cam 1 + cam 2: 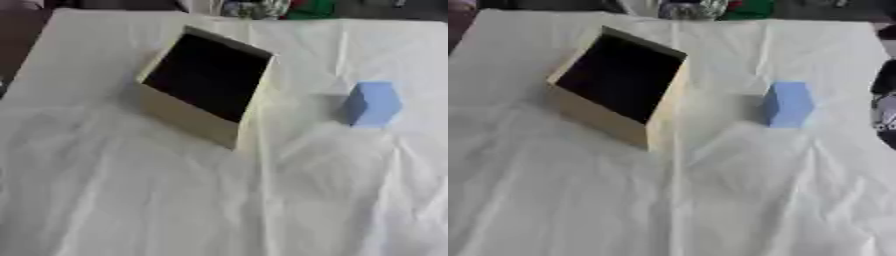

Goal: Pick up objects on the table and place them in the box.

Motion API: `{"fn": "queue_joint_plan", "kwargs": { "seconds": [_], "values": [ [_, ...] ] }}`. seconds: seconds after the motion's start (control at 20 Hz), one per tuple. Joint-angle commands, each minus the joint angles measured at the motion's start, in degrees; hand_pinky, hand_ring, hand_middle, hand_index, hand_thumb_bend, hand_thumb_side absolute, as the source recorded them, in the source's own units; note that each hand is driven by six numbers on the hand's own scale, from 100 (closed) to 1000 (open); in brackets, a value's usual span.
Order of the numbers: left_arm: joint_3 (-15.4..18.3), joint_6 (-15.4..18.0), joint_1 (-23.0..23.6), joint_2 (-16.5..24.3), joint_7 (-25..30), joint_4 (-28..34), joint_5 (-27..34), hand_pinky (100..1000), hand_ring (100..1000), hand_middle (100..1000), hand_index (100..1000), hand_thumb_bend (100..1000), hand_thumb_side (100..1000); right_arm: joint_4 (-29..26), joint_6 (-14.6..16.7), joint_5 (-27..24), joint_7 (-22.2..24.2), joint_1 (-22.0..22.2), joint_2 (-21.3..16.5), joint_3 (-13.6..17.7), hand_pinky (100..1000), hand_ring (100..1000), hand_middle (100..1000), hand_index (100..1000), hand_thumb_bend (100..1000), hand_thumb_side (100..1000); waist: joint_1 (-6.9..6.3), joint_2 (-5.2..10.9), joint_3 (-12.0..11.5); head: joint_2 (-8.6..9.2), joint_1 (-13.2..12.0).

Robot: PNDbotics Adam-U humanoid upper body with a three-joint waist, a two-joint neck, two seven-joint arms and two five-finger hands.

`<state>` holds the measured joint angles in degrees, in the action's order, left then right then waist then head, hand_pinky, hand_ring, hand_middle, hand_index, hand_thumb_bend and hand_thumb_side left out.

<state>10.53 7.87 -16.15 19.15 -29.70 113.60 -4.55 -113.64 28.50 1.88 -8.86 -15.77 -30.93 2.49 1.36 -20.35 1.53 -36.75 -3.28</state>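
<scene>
Lying on the white cloth (175, 200) to the right of the box (188, 117) is a blue block (372, 104), well apart from it and not yet picked up. Box is pale wood with a dark inside, mouth facing up and turned askew to the table edge; nothing can be made out within it, though the dark interior hides detail. Dark shape at the right edge of the right eye view (883, 107), level with the block, may be part of the robot's right arm; whether it is a hand, and how its fingers stand, cannot be told. Left hand shows in neither view. Judgement: task looks barely begun, block still to be grasped, carried left and dropped in.
</scene>
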Motion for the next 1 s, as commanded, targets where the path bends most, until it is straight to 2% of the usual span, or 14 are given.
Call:
{"fn": "queue_joint_plan", "kwargs": {
  "seconds": [0.05, 0.4, 0.65, 0.9, 1.0],
  "values": [
    [0.52, -0.04, -0.35, 0.48, -0.02, 0.99, -0.13, 692, 520, 450, 731, 362, 121, -0.95, -0.12, 0.2, -0.09, -0.28, -0.67, 0.83, 782, 696, 697, 858, 100, 150, 0.05, 1.44, 0.0, 0.12, 0.29],
    [0.55, -0.13, -0.23, 0.43, -0.01, 0.99, -0.1, 692, 520, 449, 732, 360, 121, -0.95, -0.85, 1.1, -0.22, -0.61, -1.73, 1.02, 783, 705, 707, 859, 100, 151, 0.14, 1.36, -0.08, 0.62, 0.28],
    [0.5, -0.15, -0.16, 0.54, 0.05, 0.99, -0.09, 692, 520, 449, 731, 359, 122, -0.95, -4.69, 5.39, -1.49, -2.7, -6.82, 1.89, 790, 732, 735, 858, 100, 169, 0.32, 1.57, -0.1, 0.84, 0.11],
    [0.34, -0.23, -0.02, 0.63, 0.22, 0.99, -0.03, 692, 520, 448, 731, 359, 121, -0.95, -10.64, 10.99, 0.33, -6.2, -14.64, 1.09, 803, 763, 785, 867, 100, 266, 0.46, 1.85, -0.26, 0.81, 0.1],
    [0.27, -0.27, 0.03, 0.66, 0.31, 0.99, 0.01, 691, 520, 448, 731, 358, 121, -0.95, -12.96, 13.4, 3.03, -7.64, -17.81, 0.46, 808, 792, 814, 875, 134, 387, 0.49, 1.93, -0.34, 0.77, 0.13]
  ]
}}
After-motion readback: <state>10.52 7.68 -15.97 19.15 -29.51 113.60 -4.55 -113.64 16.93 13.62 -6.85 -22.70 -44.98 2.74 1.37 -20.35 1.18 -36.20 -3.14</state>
